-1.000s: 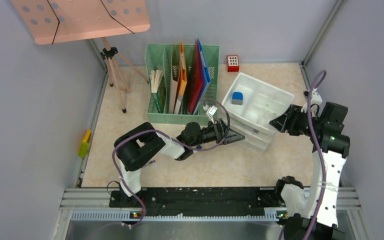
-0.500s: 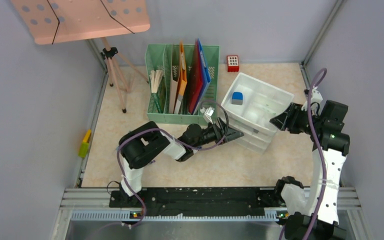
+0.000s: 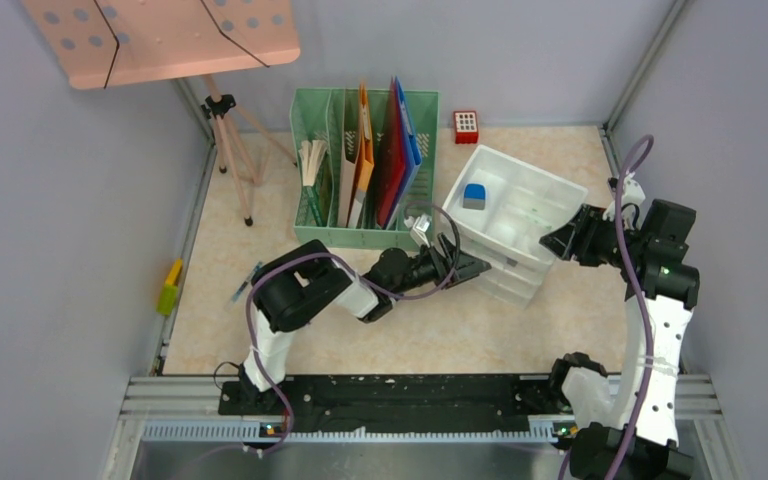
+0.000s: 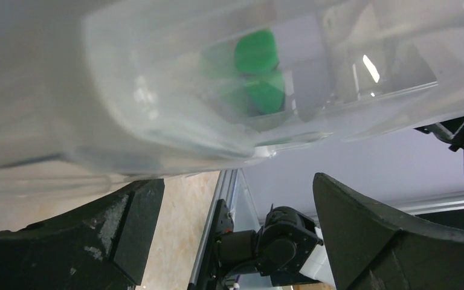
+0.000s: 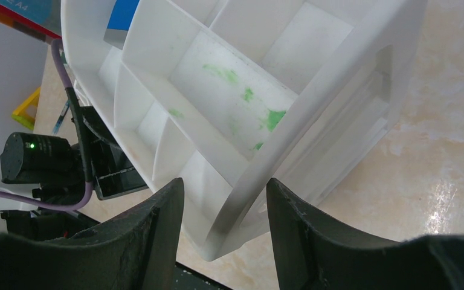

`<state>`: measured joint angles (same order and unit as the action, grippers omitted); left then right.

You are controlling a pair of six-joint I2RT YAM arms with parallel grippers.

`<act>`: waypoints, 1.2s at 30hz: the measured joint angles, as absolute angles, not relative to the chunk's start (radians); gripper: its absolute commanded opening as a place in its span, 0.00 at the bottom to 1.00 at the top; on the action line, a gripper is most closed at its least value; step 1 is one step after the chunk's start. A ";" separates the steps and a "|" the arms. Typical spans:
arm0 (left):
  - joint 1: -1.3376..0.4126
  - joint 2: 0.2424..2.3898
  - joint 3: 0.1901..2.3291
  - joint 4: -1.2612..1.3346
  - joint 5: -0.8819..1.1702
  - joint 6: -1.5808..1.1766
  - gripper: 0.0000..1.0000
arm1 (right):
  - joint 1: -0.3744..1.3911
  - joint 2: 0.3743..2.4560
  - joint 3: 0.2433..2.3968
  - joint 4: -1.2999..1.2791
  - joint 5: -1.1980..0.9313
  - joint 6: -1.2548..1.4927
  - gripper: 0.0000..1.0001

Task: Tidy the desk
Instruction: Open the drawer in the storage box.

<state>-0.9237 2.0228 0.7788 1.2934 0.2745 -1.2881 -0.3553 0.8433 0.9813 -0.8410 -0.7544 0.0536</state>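
On the beige desk (image 3: 440, 330) stands a white compartment organizer (image 3: 513, 215) with a clear drawer beneath. My left gripper (image 3: 480, 268) is open at the organizer's front-left lower corner. In the left wrist view its jaws (image 4: 235, 184) hold nothing, and the clear drawer (image 4: 157, 90) with green pieces (image 4: 257, 54) lies just above them. My right gripper (image 3: 552, 243) is at the organizer's right corner. In the right wrist view the right gripper (image 5: 225, 184) is part open around the organizer's (image 5: 229, 90) corner rim. A blue-and-white item (image 3: 474, 195) lies in one compartment.
A green file rack (image 3: 365, 170) with folders stands behind the left arm, touching the organizer's left side. A small red block (image 3: 466, 126) sits by the back wall. The pink music stand's tripod (image 3: 232, 140) is at back left. A yellow-green object (image 3: 170, 287) lies at the left edge.
The left jaws have spread a little wider, and the left arm's elbow has shifted right and up. The right arm and the organizer have stayed put.
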 measured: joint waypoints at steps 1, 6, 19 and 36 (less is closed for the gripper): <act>-0.924 2.025 0.785 1.301 0.275 -1.293 0.98 | -0.355 0.844 0.981 -0.841 -0.754 0.054 0.52; -0.925 2.032 0.806 1.336 0.284 -1.315 0.98 | -0.355 0.843 0.981 -0.841 -0.754 0.054 0.52; -0.932 2.111 0.864 1.403 0.313 -1.427 0.90 | -0.356 0.831 0.955 -0.811 -0.755 0.056 0.52; -0.941 2.106 0.837 1.421 0.316 -1.438 0.84 | -0.356 0.827 0.942 -0.800 -0.755 0.058 0.52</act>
